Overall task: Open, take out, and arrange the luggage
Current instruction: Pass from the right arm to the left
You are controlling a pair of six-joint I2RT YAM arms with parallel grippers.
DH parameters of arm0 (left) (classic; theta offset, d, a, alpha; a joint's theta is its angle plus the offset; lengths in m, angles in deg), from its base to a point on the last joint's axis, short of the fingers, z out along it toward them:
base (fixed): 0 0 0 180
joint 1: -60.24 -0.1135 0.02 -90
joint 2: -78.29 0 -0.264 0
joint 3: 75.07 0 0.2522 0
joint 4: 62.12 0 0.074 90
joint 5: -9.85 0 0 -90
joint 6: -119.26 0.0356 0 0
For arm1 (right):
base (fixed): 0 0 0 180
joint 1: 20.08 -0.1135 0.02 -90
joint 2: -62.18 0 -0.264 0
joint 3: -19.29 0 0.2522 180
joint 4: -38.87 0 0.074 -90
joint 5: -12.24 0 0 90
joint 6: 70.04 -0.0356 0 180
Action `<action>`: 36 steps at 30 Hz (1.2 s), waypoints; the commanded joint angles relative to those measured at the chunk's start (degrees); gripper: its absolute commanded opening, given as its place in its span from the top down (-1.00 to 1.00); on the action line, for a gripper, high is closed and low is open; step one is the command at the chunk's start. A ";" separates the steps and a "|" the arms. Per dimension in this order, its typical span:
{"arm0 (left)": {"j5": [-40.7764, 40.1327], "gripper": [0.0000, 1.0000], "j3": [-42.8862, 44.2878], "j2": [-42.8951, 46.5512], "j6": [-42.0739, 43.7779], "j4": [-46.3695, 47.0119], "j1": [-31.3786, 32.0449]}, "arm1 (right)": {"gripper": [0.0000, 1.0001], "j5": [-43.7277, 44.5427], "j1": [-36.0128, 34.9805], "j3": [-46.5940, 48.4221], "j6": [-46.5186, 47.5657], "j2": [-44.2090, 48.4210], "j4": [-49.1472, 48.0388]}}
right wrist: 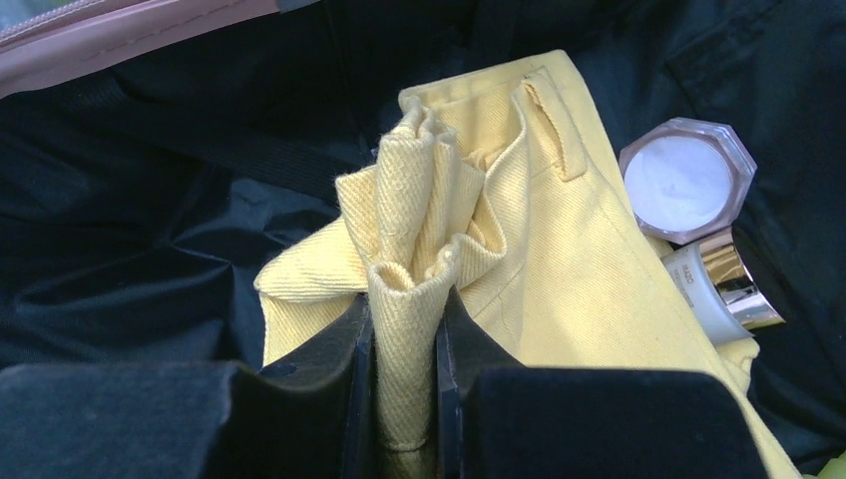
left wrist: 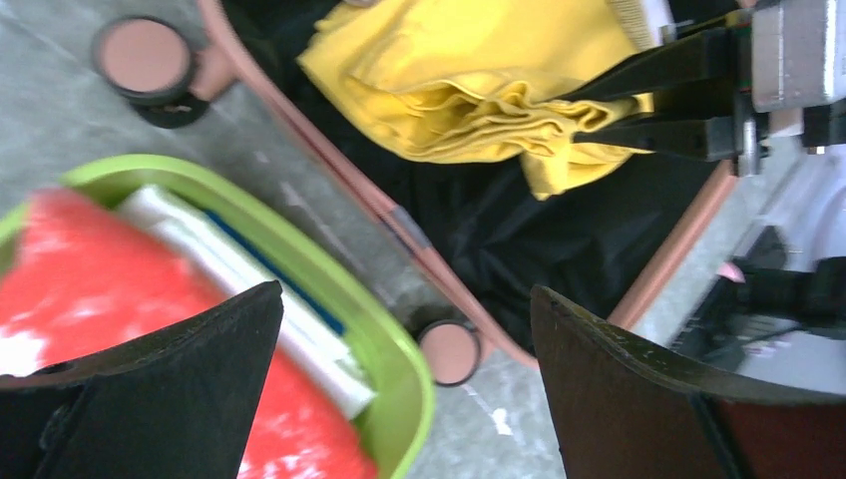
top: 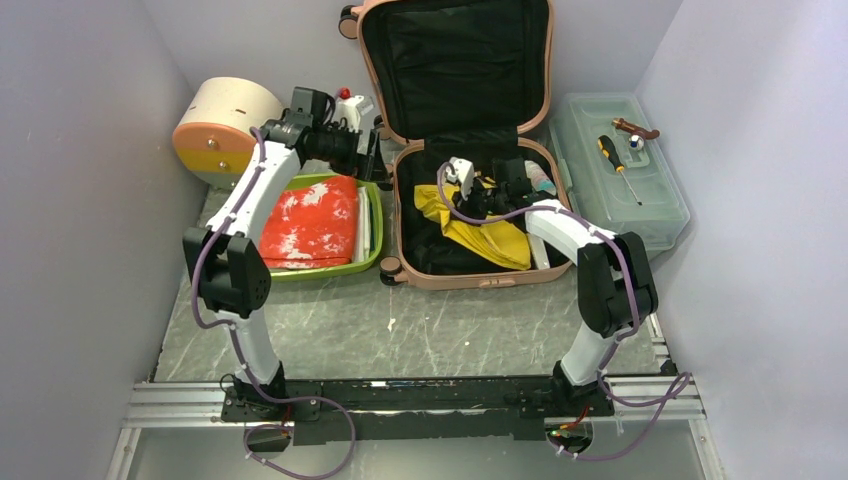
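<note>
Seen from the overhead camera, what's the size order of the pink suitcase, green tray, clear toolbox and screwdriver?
1. pink suitcase, by far.
2. clear toolbox and green tray, too alike to rank; the tray is partly covered.
3. screwdriver.

The top view looks steeply down from above and behind the robot, taking in the whole grey marbled table point(top: 400, 330) and the open salmon-pink hard-shell suitcase point(top: 460, 282) at its far side. The left wrist camera hangs nearer, over the suitcase's near left corner and a lime-green plastic tray point(left wrist: 404, 369), facing down. The right wrist camera sits very close inside the case, against a crumpled yellow cloth point(right wrist: 559, 279). All three views share that cloth.
</note>
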 commanded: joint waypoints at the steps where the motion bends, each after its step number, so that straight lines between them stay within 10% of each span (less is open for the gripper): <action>1: 11.28 -0.98 2.24 -3.35 -13.22 3.25 0.52 | 1.00 2.44 2.92 2.43 -1.63 0.29 -2.05; 15: 14.66 -0.98 -4.15 -8.09 -55.51 18.83 2.69 | 1.00 3.26 3.68 0.85 0.70 2.00 -2.83; 36: 2.31 -0.98 1.95 -23.42 -65.24 12.02 10.54 | 1.00 0.86 4.74 -0.82 2.42 4.19 -2.38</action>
